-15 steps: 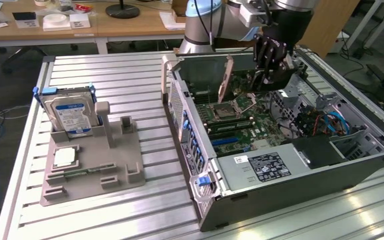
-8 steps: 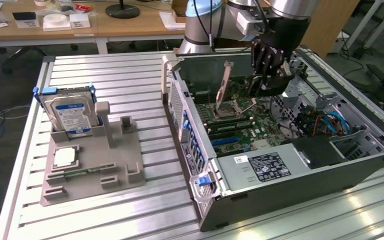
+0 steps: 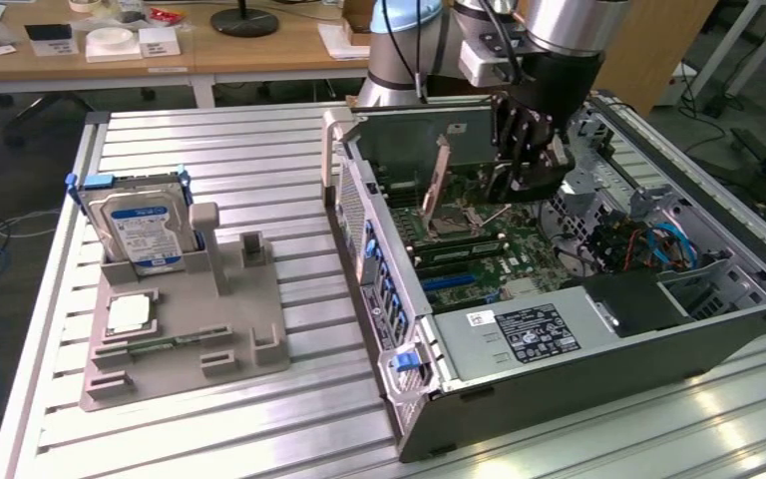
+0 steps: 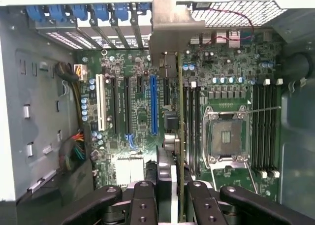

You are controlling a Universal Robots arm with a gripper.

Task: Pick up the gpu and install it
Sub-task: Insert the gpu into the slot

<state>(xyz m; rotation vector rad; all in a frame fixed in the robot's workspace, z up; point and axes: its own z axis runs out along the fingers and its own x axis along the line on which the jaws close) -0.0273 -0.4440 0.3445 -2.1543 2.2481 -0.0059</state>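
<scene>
- The tool (image 3: 522, 188) is down inside the open computer case (image 3: 403, 329), its fingers closed on the gpu (image 3: 439, 178).
- In the wrist view the tool (image 4: 171, 188) has a dark finger on each side of the gpu (image 4: 170, 35), which shows edge-on as a thin line ending in a pale metal bracket.
- The bracket end is still short of the rear wall of the case, with its row of blue clips (image 4: 93, 13).
- The card stands on edge over the motherboard (image 3: 490, 264), between the long blue slot (image 4: 153, 104) and the memory slots beside the processor socket (image 4: 226, 136). It is not yet seated in a slot.
- On the table (image 3: 223, 150), toward the exterior view's left, a grey holder (image 3: 243, 329) carries the upright hard drive (image 3: 144, 225) and the flat square processor chip (image 3: 131, 314), well apart from the case.
</scene>
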